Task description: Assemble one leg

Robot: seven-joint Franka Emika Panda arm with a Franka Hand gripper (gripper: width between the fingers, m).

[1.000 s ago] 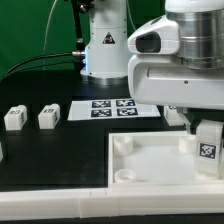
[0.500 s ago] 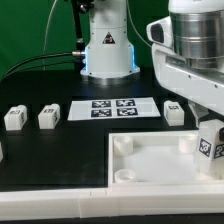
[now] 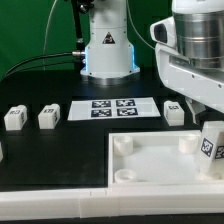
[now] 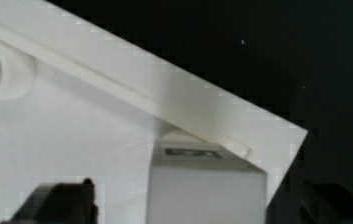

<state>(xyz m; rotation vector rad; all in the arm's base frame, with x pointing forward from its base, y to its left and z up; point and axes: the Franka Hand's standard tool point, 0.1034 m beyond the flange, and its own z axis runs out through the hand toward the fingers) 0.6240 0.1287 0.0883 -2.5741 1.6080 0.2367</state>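
Note:
The leg, a short white post with a black-and-white tag, stands at the corner of the large white panel on the exterior view's right. My gripper reaches down over it from above. In the wrist view the leg sits between the two dark fingers; white panel shows between that finger and the leg, so the jaws stand open around it. Whether the other finger touches the leg is unclear against the black table.
Two more legs stand at the exterior view's left and a third behind the panel. The marker board lies in front of the robot base. The panel has round corner sockets.
The hand has turned and shifted toward the exterior view's right. The leg stays at the panel's corner, shifted only a little.

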